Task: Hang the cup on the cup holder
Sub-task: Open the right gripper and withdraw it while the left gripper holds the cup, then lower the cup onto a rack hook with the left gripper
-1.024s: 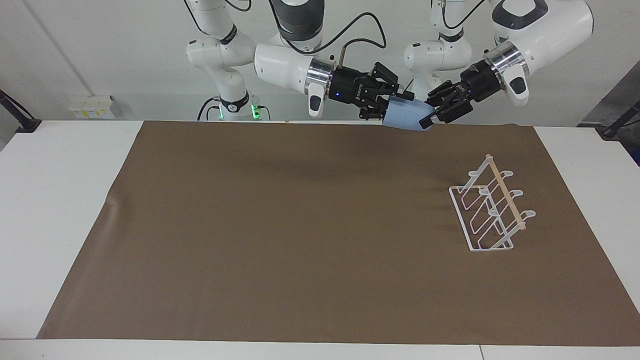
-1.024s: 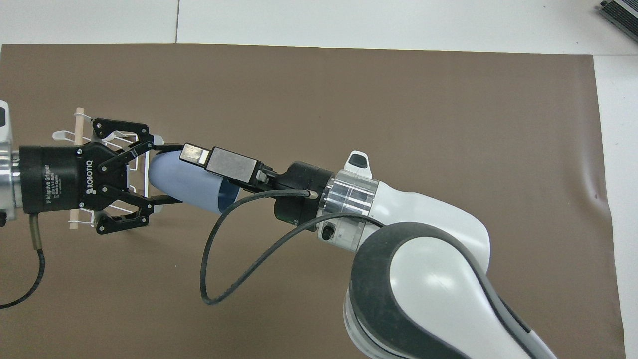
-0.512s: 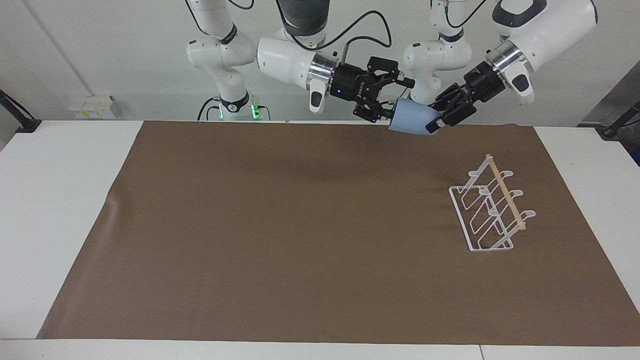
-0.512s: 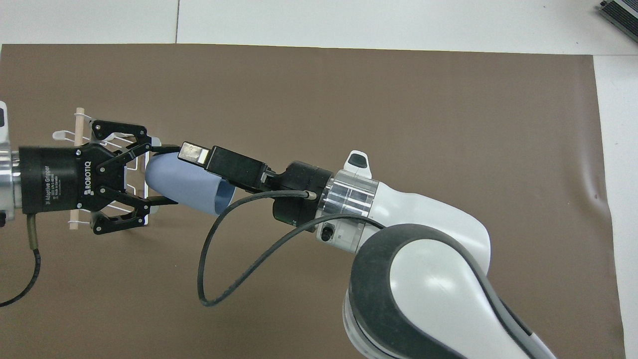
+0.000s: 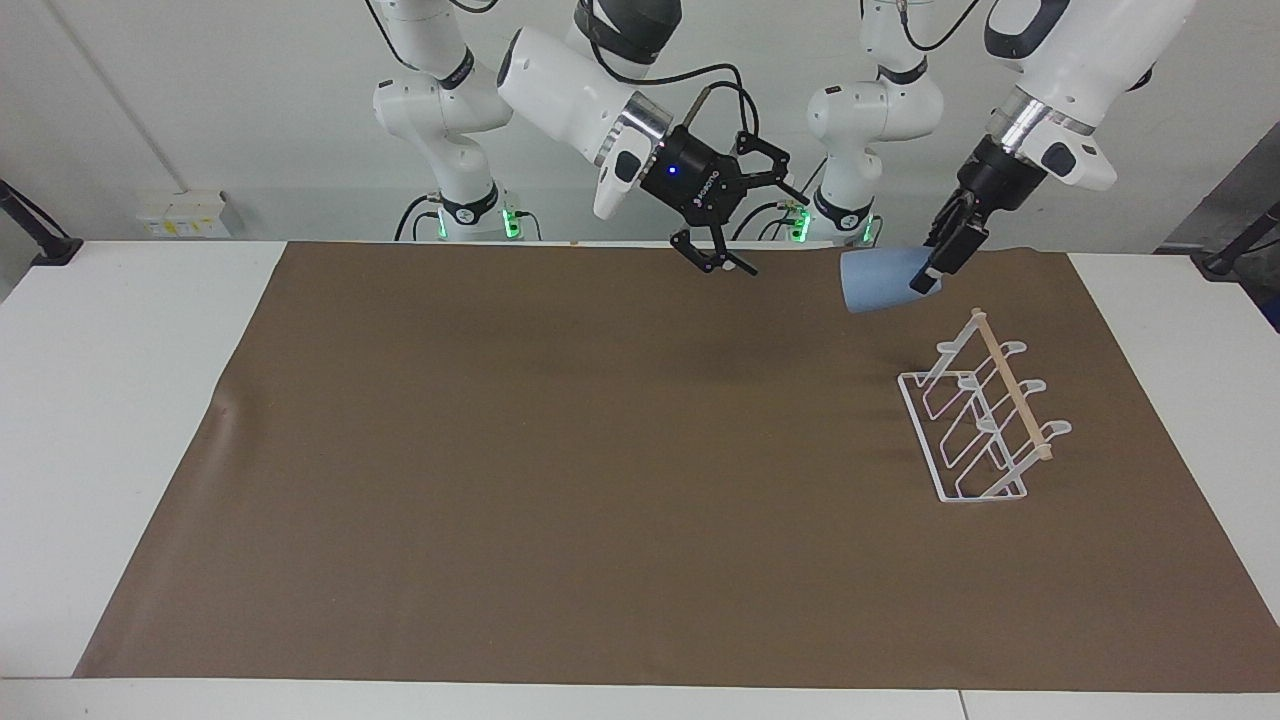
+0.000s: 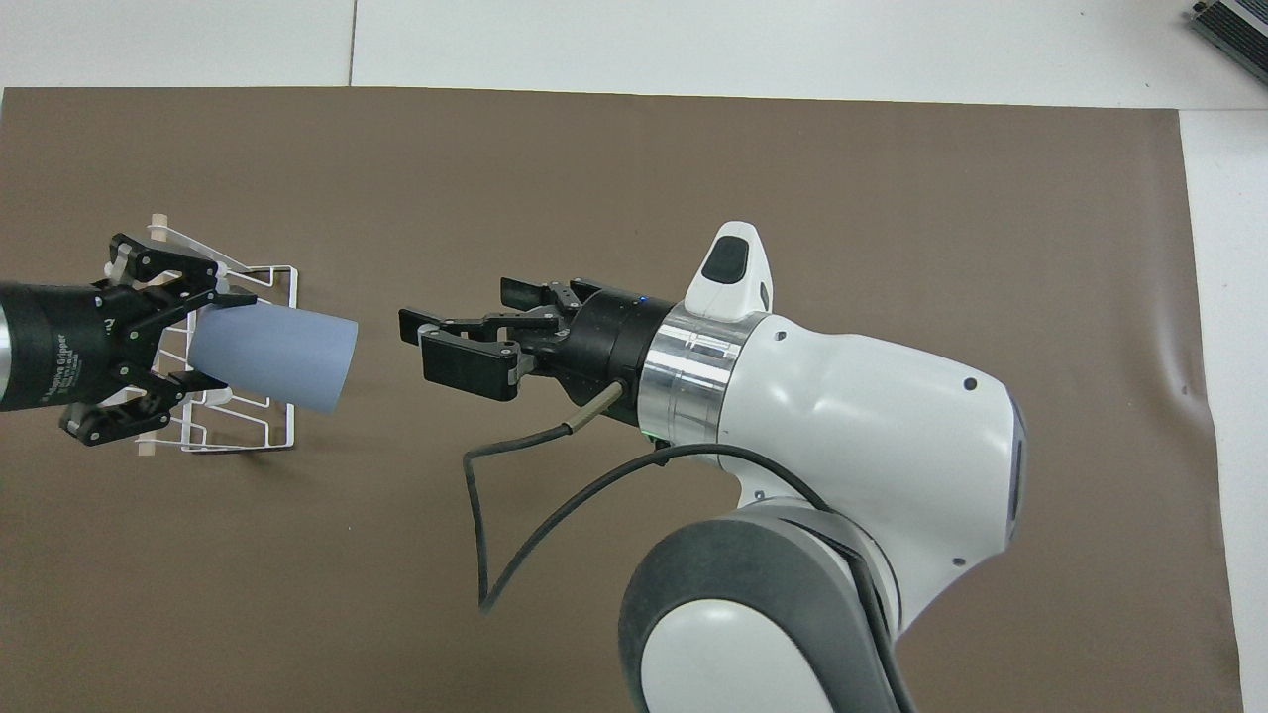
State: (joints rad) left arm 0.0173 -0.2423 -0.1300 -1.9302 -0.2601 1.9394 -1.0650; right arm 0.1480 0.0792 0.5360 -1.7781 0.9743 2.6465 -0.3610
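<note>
The light-blue cup (image 5: 878, 281) lies on its side in the air, its wide rim toward the right arm's end. My left gripper (image 5: 928, 276) is shut on its narrow end and holds it over the mat, beside the end of the cup holder that is nearer the robots. The white wire cup holder (image 5: 985, 420) with a wooden dowel stands on the mat at the left arm's end. In the overhead view the cup (image 6: 272, 356) and left gripper (image 6: 220, 339) cover part of the holder (image 6: 243, 428). My right gripper (image 5: 742, 225) is open and empty over the mat's middle; it also shows in the overhead view (image 6: 421, 339).
A brown mat (image 5: 560, 480) covers most of the white table (image 5: 130, 400). The right arm's cable (image 6: 495, 535) makes a loop above its wrist.
The right gripper opened, let go of the cup and drew back toward its own end. The left gripper, holding the cup alone, carried it toward the cup holder and lower.
</note>
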